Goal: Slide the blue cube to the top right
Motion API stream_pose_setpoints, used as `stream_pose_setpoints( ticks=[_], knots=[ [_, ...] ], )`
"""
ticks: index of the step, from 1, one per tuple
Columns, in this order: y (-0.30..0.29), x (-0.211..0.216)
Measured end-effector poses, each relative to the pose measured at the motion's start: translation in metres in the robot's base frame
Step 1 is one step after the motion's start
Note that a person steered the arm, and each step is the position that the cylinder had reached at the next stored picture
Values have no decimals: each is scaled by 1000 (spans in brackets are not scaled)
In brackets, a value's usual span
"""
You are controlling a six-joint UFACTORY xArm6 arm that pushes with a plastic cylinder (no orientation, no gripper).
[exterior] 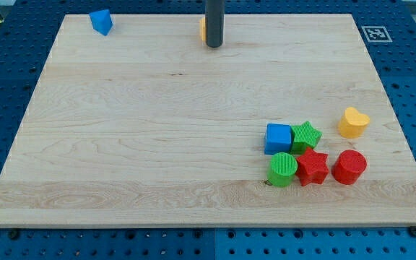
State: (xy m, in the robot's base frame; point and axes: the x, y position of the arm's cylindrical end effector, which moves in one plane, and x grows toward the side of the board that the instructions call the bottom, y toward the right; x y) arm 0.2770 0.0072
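Toward the view's lower right of the pale wooden board (157,130), the blue plastic cube (278,138) sits flat on the wood, its faces roughly square with the board's edges. It shows no long axis, being about as wide as it is deep, and its lighter top face looks straight up. Its right side touches the green star-shaped block (307,135). Just below these two, nearer the view's bottom, stand a ribbed green cylinder (283,170), a red star-shaped block (313,167) and a red cylinder (349,167) in a loose row; the green cylinder touches the red star, while the red cylinder stands just beside it with a thin gap. A yellow heart-shaped block (353,122) lies to the right of the green star, near but apart from it. At the board's top edge, well apart from this cluster, my tip (214,45) rests on the wood at the end of the straight dark rod; it carries nothing and grasps nothing, being a plain rod. An orange block (203,29) is mostly hidden behind the rod, touching or just beside it, and its shape cannot be made out. A small blue block (101,22), angular and wedge-like, sits in the top left corner. A square black-and-white marker (375,33) is printed at the top right corner.
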Motion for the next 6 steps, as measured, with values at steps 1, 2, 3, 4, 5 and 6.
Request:
stream_pose_setpoints(
  ticks=[1,2,3,4,5,6],
  knots=[
    [0,0],
    [-5,-4],
    [-11,-9],
    [-11,3],
    [-37,83],
    [-49,190]
  ],
)
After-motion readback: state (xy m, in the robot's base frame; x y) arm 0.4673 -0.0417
